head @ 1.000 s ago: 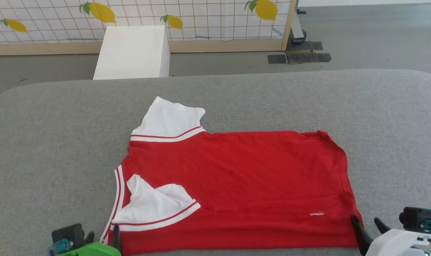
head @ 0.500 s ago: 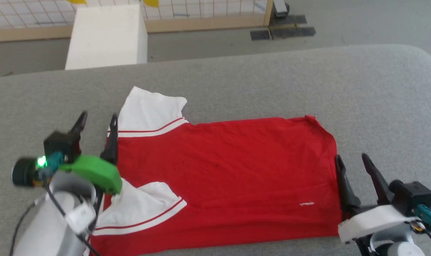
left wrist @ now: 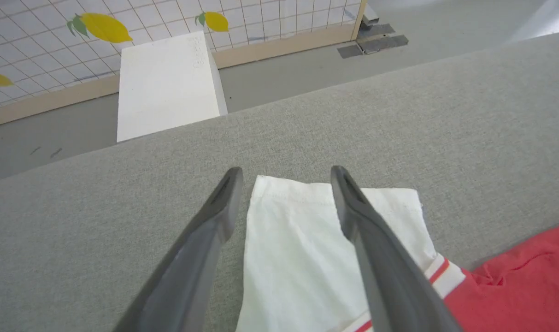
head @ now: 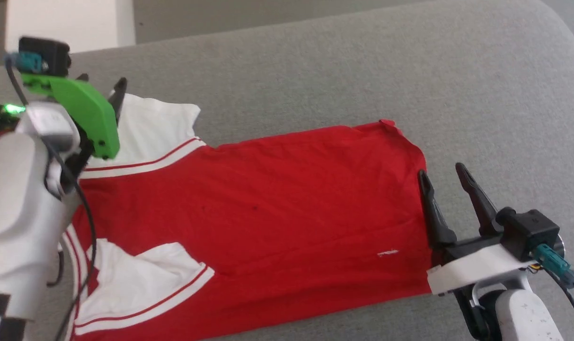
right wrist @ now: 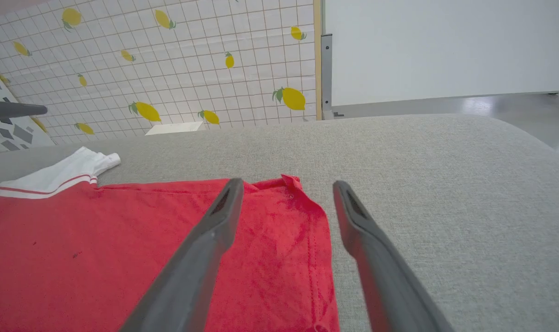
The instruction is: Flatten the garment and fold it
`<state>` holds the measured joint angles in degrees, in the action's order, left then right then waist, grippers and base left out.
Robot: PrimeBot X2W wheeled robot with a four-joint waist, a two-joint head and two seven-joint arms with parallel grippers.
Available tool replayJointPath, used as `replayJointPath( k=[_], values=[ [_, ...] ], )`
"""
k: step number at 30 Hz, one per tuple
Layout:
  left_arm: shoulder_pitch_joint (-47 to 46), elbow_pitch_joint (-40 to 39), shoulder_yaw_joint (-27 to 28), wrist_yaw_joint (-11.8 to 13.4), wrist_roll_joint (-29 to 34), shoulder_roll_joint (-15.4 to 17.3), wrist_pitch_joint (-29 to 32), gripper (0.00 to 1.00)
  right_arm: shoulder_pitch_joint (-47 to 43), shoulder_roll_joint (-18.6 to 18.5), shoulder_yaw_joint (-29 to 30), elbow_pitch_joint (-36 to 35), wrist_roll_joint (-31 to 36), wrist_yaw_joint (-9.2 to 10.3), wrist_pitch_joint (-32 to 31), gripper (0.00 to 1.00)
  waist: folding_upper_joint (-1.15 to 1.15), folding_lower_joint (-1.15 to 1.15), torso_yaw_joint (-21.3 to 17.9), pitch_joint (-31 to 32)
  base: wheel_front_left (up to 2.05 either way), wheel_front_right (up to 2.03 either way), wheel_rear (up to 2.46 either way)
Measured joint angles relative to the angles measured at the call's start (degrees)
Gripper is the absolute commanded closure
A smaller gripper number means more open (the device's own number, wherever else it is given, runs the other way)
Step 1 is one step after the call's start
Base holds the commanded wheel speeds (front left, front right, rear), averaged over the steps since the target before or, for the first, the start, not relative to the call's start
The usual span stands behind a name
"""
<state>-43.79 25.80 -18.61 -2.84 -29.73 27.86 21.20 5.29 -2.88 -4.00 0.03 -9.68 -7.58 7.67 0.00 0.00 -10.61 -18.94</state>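
Observation:
The garment [head: 277, 208] is a red T-shirt lying spread on the grey padded table [head: 315, 71], hem to the right. Its far white sleeve [head: 149, 128] lies flat. The near white sleeve [head: 135, 284] is folded over the red body. My left gripper [head: 101, 81] hovers open over the far sleeve; in the left wrist view its fingers [left wrist: 286, 171] straddle the sleeve's [left wrist: 297, 249] outer end. My right gripper [head: 440, 169] stands open at the hem's right edge; in the right wrist view its left finger is over the red cloth [right wrist: 122, 253] and its right finger [right wrist: 376, 258] over bare table.
A white box [left wrist: 168, 83] stands on the floor just beyond the table's far edge. Behind it runs a lemon-patterned screen [right wrist: 168, 69] in a wooden frame. Bare grey table [right wrist: 445, 184] stretches to the right of the hem.
The head camera has tilted down and shifted. My left arm has travelled from the near edge up to the far sleeve. My right gripper has moved forward along the hem. Both stayed open.

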Motion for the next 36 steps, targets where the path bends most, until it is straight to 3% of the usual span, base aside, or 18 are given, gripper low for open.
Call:
replayJointPath(
  k=[3, 9, 16, 17, 18, 25, 28, 36],
  values=[
    [-3.15, 1.54, -0.55, 0.76, -0.40, 1.13, 6.41, 0.00, 0.97, -0.01, -1.05, -0.03, -0.52, 0.00, 0.37, 0.00, 0.00, 0.00, -1.44, -1.72, 0.00, 0.00, 0.00],
    [-5.69, 3.58, -0.64, 5.30, 0.05, 3.96, 17.85, 0.00, 2.66, 0.00, -2.96, 0.44, -1.88, 0.00, 1.36, 0.00, 0.00, 0.00, -4.18, -4.87, 0.00, 0.00, 0.00],
    [-5.04, 1.10, 1.12, 8.72, -2.20, 5.26, 25.98, 0.00, 4.16, -0.01, -3.63, 1.80, -2.91, 0.00, 2.45, 0.00, 0.00, 0.00, -6.58, -7.64, 0.00, 0.00, 0.00],
    [-4.89, 0.46, 1.57, 8.84, -2.99, 5.59, 26.71, 0.74, 4.20, 0.00, -3.64, 1.94, -3.04, 0.00, 2.47, 0.00, 0.00, 0.00, -6.80, -7.94, 0.00, 0.00, 0.00],
    [-4.66, -0.12, 1.72, 8.94, -3.67, 5.86, 27.29, 1.00, 4.22, 0.00, -3.67, 2.14, -3.05, 0.00, 2.52, 0.00, 0.00, 0.00, -6.95, -8.13, 0.00, 0.00, 0.00],
    [-2.23, -4.64, 1.97, 8.87, -4.15, 6.58, 26.38, 1.00, 7.90, -0.02, -4.55, 2.54, -1.51, 0.00, 1.94, 0.00, 0.00, 0.00, -6.58, -8.48, 0.00, 0.00, 0.00],
    [-1.95, -5.38, 1.69, 8.21, -4.15, 6.45, 24.54, 1.00, 12.00, -0.03, -4.56, 2.71, 0.29, 0.00, -1.31, 0.00, 0.00, 0.00, -5.91, -8.40, 0.00, 0.00, 0.00],
    [-1.99, -5.21, 0.41, 6.33, -4.12, 4.89, 21.49, 1.00, 23.84, -0.04, -2.70, 9.29, 3.44, 0.00, -28.81, 0.00, 0.00, 0.00, -3.12, -8.08, 0.00, 0.00, 0.00]
  ],
)
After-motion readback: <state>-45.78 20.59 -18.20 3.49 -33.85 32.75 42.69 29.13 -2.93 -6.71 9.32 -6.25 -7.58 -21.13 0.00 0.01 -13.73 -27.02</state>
